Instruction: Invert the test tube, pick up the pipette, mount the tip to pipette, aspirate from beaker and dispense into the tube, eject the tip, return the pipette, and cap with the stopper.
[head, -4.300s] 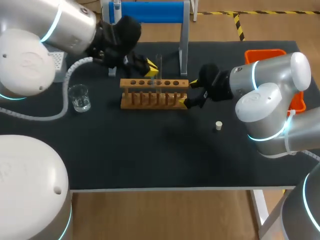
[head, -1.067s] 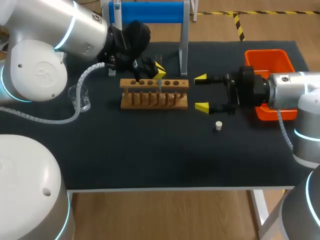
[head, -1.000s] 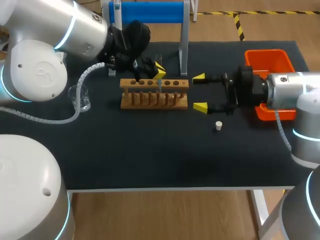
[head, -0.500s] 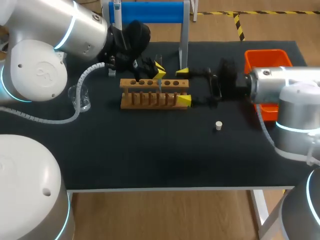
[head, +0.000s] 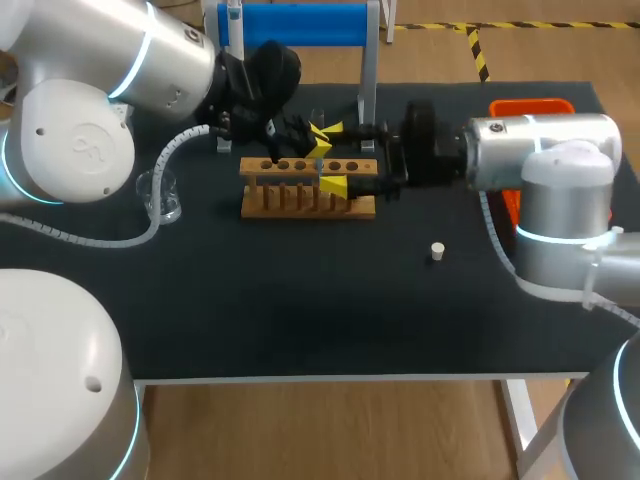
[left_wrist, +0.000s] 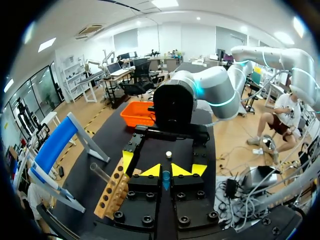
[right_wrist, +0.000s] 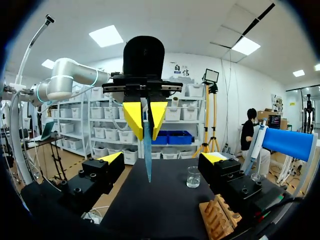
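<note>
I am at a handover between my grippers. My left gripper is clamped on a blue pipette tip, and it hangs from the tips above the wooden rack near the worktop's far edge. My right gripper faces it with jaws wide apart, the pipette tip lined up between them and untouched. Next, I judge, the right must close squarely on the pipette tip before the left lets go.

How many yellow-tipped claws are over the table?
2. The left claw is above the rack, shut on a thin blue pipette tip. The right claw faces it over the rack, open wide. None seems hidden.
</note>
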